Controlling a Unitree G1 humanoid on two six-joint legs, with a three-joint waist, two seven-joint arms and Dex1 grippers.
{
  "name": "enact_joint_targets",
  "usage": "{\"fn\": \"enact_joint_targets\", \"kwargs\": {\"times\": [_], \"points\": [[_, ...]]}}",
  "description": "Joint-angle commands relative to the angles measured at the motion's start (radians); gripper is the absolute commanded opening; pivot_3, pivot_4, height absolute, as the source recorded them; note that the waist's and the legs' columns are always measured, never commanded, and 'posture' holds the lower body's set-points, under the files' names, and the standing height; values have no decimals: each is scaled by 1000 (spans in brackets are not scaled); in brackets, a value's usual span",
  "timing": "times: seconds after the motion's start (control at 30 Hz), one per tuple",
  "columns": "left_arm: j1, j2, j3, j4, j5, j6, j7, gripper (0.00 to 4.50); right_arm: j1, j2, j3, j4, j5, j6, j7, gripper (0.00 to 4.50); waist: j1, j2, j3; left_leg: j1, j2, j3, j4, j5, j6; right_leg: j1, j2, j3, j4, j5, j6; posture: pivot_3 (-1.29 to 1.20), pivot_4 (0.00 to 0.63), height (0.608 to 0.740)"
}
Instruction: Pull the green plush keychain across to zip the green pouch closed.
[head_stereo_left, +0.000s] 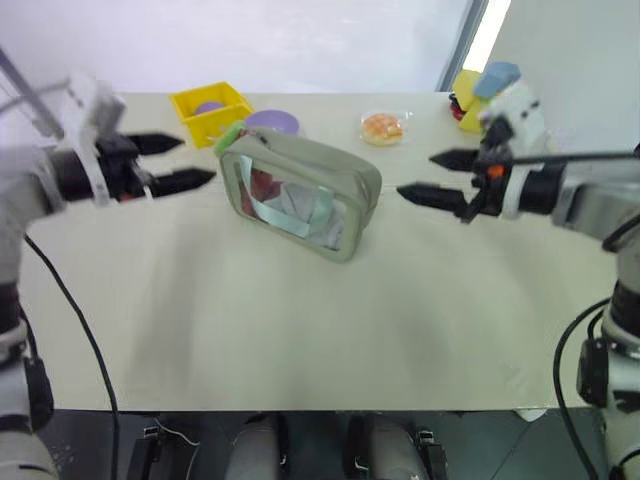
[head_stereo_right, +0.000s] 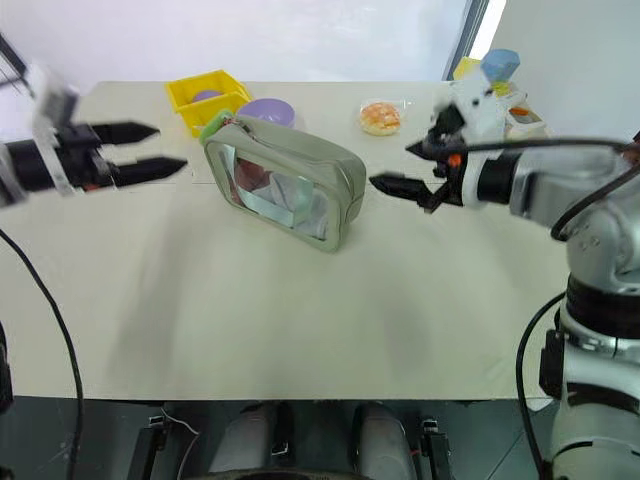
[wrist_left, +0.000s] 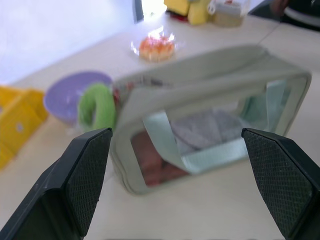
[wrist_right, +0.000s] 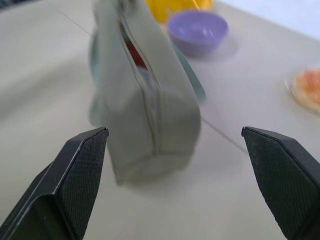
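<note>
The green pouch stands upright on the table, its clear front showing a mint strap and red contents. The green plush keychain, a small bright-green ring, hangs at the pouch's far left top corner; in the left wrist view the keychain sits beside the pouch. My left gripper hovers open just left of the pouch, apart from it. Right of the pouch, my right gripper is open too, pointing at its end. The zipper line runs along the pouch's top.
Behind the pouch stand a yellow square bin and a purple bowl. A clear dish with an orange item lies at the back. Yellow and blue objects crowd the far right corner. The near half of the table is bare.
</note>
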Motion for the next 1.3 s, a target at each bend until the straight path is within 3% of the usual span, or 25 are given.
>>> {"fn": "enact_joint_targets", "kwargs": {"times": [0.03,0.2,0.37,0.6,0.67,0.77,1.03,1.17,1.3], "points": [[-13,19,-31,43,40,-66,-42,4433,-16,-13,15,7,13,-23,10,4451,0,0,0,0,0,1,0,0,0,0,0,0,0,0,0,0,150,739],[-15,27,-23,76,49,-81,-54,4433,-8,-34,58,-6,2,-58,10,4451,0,-1,1,-1,0,2,0,0,0,-2,0,1,0,0,0,0,150,739],[-3,37,-13,77,54,-88,-67,4433,-89,-2,97,15,0,-77,-5,4451,-4,-1,1,-1,1,3,1,1,-1,-2,0,1,2,0,0,0,150,739],[50,56,11,44,52,-72,-53,4433,-291,221,239,149,-93,-169,-100,4451,-9,-1,1,0,2,5,2,4,-5,-9,2,6,13,0,0,0,150,739],[70,57,28,11,37,-56,-42,4433,-314,294,331,197,-152,-237,-105,4451,-8,-1,1,-1,3,5,2,5,-5,-10,3,6,14,0,-1,0,150,739],[80,45,46,-28,22,-31,-10,4433,-305,334,459,255,-250,-336,-86,4451,-3,-2,1,-2,3,5,3,5,-5,-10,3,7,14,0,-1,0,150,739],[176,53,117,-154,-25,29,60,4433,-282,385,627,383,-408,-522,12,4451,-8,-2,1,-4,4,5,7,4,-3,-10,3,8,15,0,-1,0,150,739],[191,55,132,-182,-46,47,83,4500,-283,375,647,419,-471,-600,64,2666,-7,-2,1,-4,4,5,10,4,-3,-10,3,8,16,0,-1,0,150,739],[211,52,143,-194,-51,46,100,4500,-282,336,701,448,-593,-786,136,497,-7,-2,1,-4,4,5,10,4,-3,-10,3,8,16,0,-1,0,150,739]]}}
